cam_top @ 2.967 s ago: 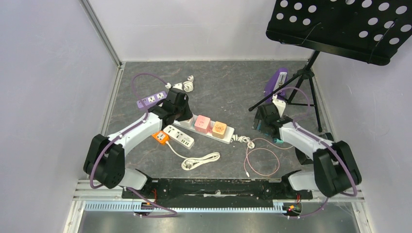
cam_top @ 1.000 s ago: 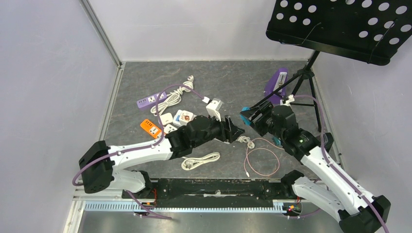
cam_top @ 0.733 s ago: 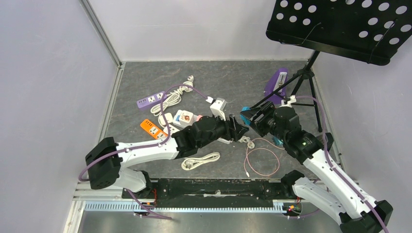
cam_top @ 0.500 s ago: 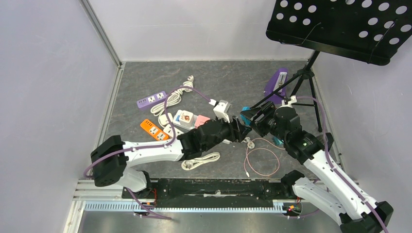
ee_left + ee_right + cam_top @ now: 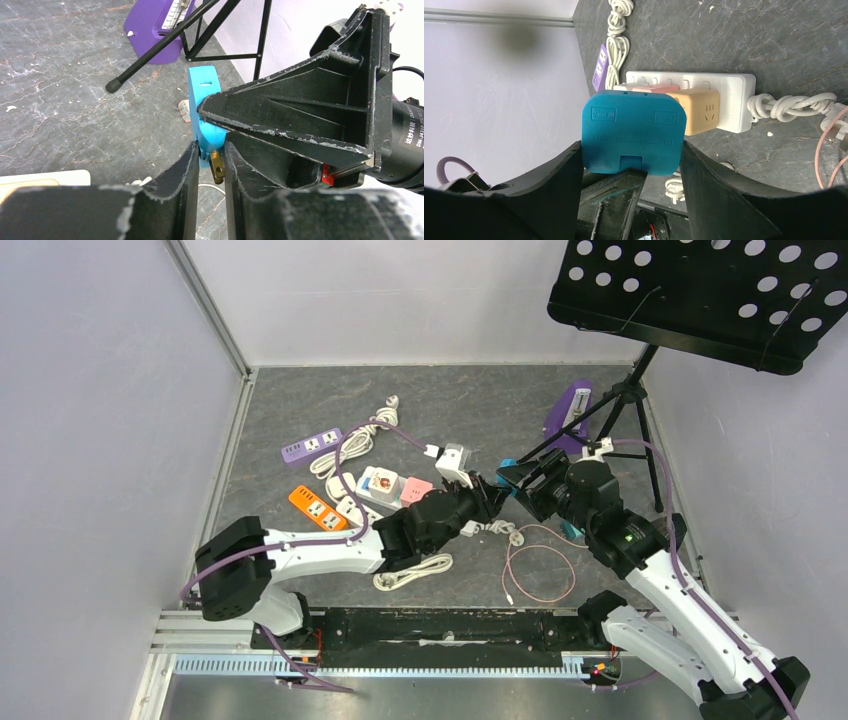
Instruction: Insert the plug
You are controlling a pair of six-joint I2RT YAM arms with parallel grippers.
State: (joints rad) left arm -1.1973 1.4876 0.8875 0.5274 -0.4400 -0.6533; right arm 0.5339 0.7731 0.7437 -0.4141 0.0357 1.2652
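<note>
The blue plug (image 5: pixel 507 467) is a flat blue adapter with brass prongs, held in the air above the table's middle. My right gripper (image 5: pixel 520 480) is shut on its narrow sides, seen in the right wrist view (image 5: pixel 630 145) around the plug (image 5: pixel 633 132). My left gripper (image 5: pixel 492 495) meets it from the left. In the left wrist view the left gripper (image 5: pixel 210 150) has closed on the plug's (image 5: pixel 204 95) lower end, a brass prong (image 5: pixel 217 167) between the fingers. The white power strip (image 5: pixel 734 100) lies on the table below, with an orange cube (image 5: pixel 696 111) plugged in.
A music stand (image 5: pixel 620 400) and a purple box (image 5: pixel 570 410) stand at the back right. A purple strip (image 5: pixel 312 445), an orange strip (image 5: pixel 312 508), a white cable coil (image 5: pixel 410 572) and a pink cable loop (image 5: pixel 540 575) lie on the table.
My left arm swung right from the power strip to the right gripper, and its fingers closed round the blue plug's end. The right gripper rose earlier and now holds still.
</note>
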